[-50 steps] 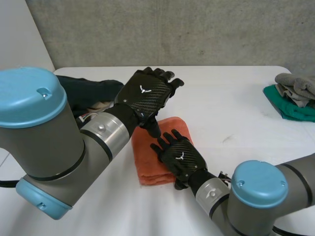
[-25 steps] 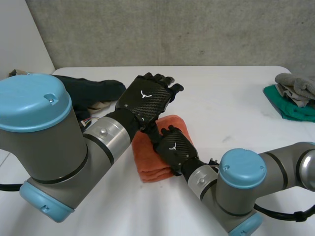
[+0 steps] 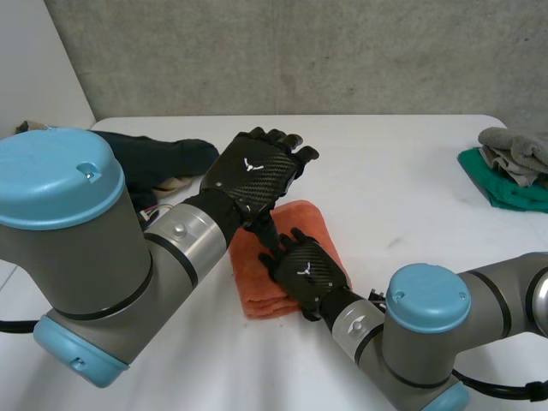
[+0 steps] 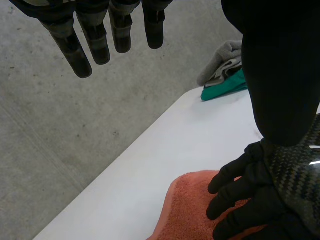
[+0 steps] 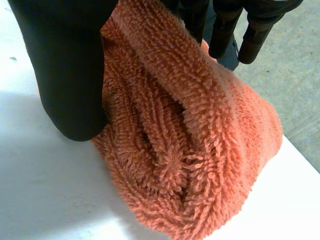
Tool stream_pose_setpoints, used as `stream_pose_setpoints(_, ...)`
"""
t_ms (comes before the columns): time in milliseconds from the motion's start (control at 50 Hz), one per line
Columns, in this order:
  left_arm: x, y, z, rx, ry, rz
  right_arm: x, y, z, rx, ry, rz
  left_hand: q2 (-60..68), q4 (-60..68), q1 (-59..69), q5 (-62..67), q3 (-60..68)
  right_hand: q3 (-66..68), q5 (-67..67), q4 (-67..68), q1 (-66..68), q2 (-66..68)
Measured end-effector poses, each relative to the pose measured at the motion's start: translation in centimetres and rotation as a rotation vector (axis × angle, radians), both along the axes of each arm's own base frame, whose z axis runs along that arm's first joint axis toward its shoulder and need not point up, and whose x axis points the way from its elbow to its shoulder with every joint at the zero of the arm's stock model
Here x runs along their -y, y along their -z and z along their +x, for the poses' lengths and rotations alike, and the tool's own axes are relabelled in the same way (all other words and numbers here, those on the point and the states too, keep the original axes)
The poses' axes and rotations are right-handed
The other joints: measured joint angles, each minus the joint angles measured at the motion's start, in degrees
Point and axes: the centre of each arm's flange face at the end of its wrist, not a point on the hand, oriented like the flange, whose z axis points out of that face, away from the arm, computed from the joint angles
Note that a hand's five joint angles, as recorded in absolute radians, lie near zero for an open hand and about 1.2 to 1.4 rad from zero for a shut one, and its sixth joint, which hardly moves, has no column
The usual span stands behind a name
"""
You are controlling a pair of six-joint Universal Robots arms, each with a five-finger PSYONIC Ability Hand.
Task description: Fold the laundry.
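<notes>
While one folded orange towel [image 3: 257,287] lies a little left of the middle of the white table [image 3: 411,214], both hands are at it — one on it, one above.

The right hand [image 3: 308,272] lies palm-down on the towel's near right part. In its own wrist view the fingers [image 5: 225,30] reach nearly straight over the top of the towel [image 5: 190,150]. The thumb [image 5: 65,75] stands against the towel's layered side, and the hand is starting to close on the cloth between.

The left hand [image 3: 257,171] hangs above the towel's far edge, its fingers [image 4: 95,40] straight, slightly spread and holding nothing. Its thumb comes down close to the right hand [image 4: 260,200]; whether they touch I cannot tell.

Two other lots of cloth sit on the table. One dark heap [image 3: 163,154] is at the far left, partly behind the left arm [image 3: 103,257]. One stack is at the far right edge, a grey cloth [image 3: 514,145] on a green cloth [image 3: 505,193].

Stacked layers show along the towel's near edge, and its far right corner is rounded. Bare table runs wide between the towel and the right stack, and from the towel back to the far edge below the concrete wall [image 3: 342,51]. On the near side room is tight — the left arm fills the near left and the right arm [image 3: 428,334] the near right.
</notes>
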Motion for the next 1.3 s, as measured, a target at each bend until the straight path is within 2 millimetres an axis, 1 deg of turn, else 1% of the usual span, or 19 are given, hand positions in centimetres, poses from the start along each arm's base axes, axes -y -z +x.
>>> stream_pose_setpoints(120, 0.0, 0.0, 0.0, 0.000, -0.001, 0.000, 0.6, -0.4, 0.4, 0.015, 0.002, -0.020, 0.00, 0.00, 0.00, 0.00, 0.00, 6.24, 5.08, 6.07, 6.14, 5.86)
stream_pose_setpoints(220, 0.1, 0.0, 0.0, 0.000, -0.001, 0.000, 2.0, -0.9, 0.8, 0.037, 0.018, -0.052, 0.00, 0.00, 0.00, 0.00, 0.00, 15.77, 12.90, 15.65, 15.47, 15.82)
stream_pose_setpoints(300, 0.1, 0.0, 0.0, 0.000, -0.001, 0.000, 3.0, -1.4, 1.1, 0.053, 0.031, -0.072, 0.00, 0.00, 0.00, 0.00, 0.00, 14.20, 12.05, 14.10, 13.98, 14.28)
stream_pose_setpoints(360, 0.1, 0.0, 0.0, 0.000, -0.001, 0.001, 3.6, -1.7, 1.3, 0.062, 0.039, -0.082, 0.00, 0.00, 0.00, 0.00, 0.00, 9.38, 7.06, 9.20, 9.07, 9.37)
stream_pose_setpoints(480, 0.1, 0.0, 0.0, 0.000, -0.002, 0.001, 3.9, -1.5, 1.4, 0.062, 0.043, -0.082, 0.00, 0.00, 0.00, 0.00, 0.00, 9.30, 7.51, 9.20, 8.99, 9.39)
stream_pose_setpoints(500, 0.1, 0.0, 0.0, 0.000, -0.002, 0.002, 4.0, -1.4, 1.4, 0.061, 0.043, -0.080, 0.00, 0.00, 0.00, 0.00, 0.00, 10.41, 8.81, 10.57, 9.86, 10.13)
stream_pose_setpoints(580, 0.1, 0.0, 0.0, 0.001, -0.002, 0.002, 4.0, -1.1, 1.5, 0.057, 0.042, -0.076, 0.00, 0.00, 0.00, 0.00, 0.00, 24.48, 21.57, 24.39, 24.77, 25.55)
stream_pose_setpoints(620, 0.1, 0.0, 0.0, 0.000, -0.002, 0.002, 4.2, -1.1, 1.4, 0.057, 0.045, -0.075, 0.00, 0.00, 0.00, 0.00, 0.00, 41.80, 38.28, 41.84, 37.24, 42.20)
stream_pose_setpoints(640, 0.1, 0.0, 0.0, 0.000, -0.002, 0.002, 4.3, -1.1, 1.4, 0.057, 0.047, -0.075, 0.00, 0.00, 0.00, 0.00, 0.00, 46.40, 41.86, 46.07, 39.39, 46.65)
stream_pose_setpoints(680, 0.0, 0.0, 0.0, 0.000, -0.002, 0.002, 4.5, -1.1, 1.3, 0.059, 0.053, -0.076, 0.00, -0.01, 0.00, 0.00, 0.00, 49.81, 44.46, 51.07, 39.77, 48.87)
stream_pose_setpoints(760, 0.0, 0.0, 0.0, -0.001, -0.001, 0.001, 5.3, -1.6, 0.9, 0.067, 0.069, -0.087, 0.00, 0.00, 0.00, 0.00, 0.00, 50.12, 44.46, 51.88, 39.66, 48.87)
stream_pose_setpoints(880, -0.1, -0.5, 0.0, -0.012, 0.005, -0.013, 9.0, -4.7, -0.5, 0.117, 0.135, -0.175, 0.00, 0.00, 0.00, 0.00, 0.00, 50.12, 44.46, 51.89, 39.66, 48.87)
stream_pose_setpoints(1000, -0.2, -1.1, -0.2, -0.027, 0.013, -0.033, 13.9, -8.4, -2.5, 0.186, 0.174, -0.309, 0.00, 0.00, 0.00, 0.00, 0.00, 50.63, 44.46, 52.48, 39.66, 48.87)
stream_pose_setpoints(1020, -0.2, -1.2, -0.2, -0.028, 0.015, -0.035, 14.3, -8.7, -2.6, 0.191, 0.175, -0.320, 0.00, 0.00, 0.00, 0.00, 0.00, 50.64, 44.46, 52.49, 39.66, 48.87)
stream_pose_setpoints(1040, -0.2, -1.3, -0.3, -0.034, 0.021, -0.041, 15.8, -9.9, -3.4, 0.213, 0.181, -0.368, 0.00, 0.00, 0.00, 0.00, 0.00, 50.68, 44.46, 52.57, 39.66, 48.87)
stream_pose_setpoints(1120, -0.5, -1.8, -0.6, -0.051, 0.052, -0.060, 19.8, -13.5, -5.7, 0.284, 0.202, -0.510, 0.00, 0.00, 0.00, 0.00, 0.00, 50.68, 44.46, 52.60, 39.66, 48.87)
stream_pose_setpoints(1140, -0.5, -1.8, -0.7, -0.053, 0.058, -0.063, 20.4, -14.0, -6.1, 0.296, 0.207, -0.529, 0.00, 0.00, 0.00, 0.00, 0.00, 50.68, 44.46, 52.59, 39.66, 48.87)
stream_pose_setpoints(1200, -0.8, -2.1, -0.9, -0.064, 0.085, -0.074, 24.0, -17.2, -9.1, 0.394, 0.246, -0.639, 0.00, 0.00, 0.00, 0.00, 0.00, 50.68, 44.46, 52.66, 39.66, 48.87)
stream_pose_setpoints(1300, -1.1, -2.4, -1.1, -0.073, 0.108, -0.084, 29.0, -19.9, -14.7, 0.527, 0.307, -0.720, 0.00, 0.00, 0.00, 0.00, 0.00, 50.68, 44.46, 52.89, 39.66, 48.87)
